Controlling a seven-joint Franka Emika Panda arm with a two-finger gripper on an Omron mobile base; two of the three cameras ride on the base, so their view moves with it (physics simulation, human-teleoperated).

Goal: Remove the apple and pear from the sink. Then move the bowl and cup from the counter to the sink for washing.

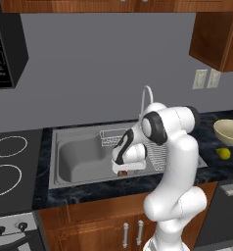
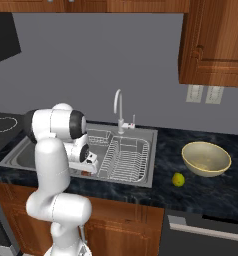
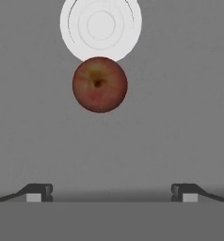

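Arm folded forward and down over the sink [image 1: 64,169]. Claw [image 3: 111,192] released, fingers wide, poised above the apple [image 3: 100,84], which lies beside the drain [image 3: 100,24]. Pear [image 2: 178,179] rests on the bench [image 2: 201,192].

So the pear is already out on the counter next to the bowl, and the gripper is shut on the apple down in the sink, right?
Not quite. The pear does lie on the counter near the bowl, but the gripper is open, not shut on the apple. The hand view shows its fingertips wide apart, with the apple lying free on the sink floor beside the drain.
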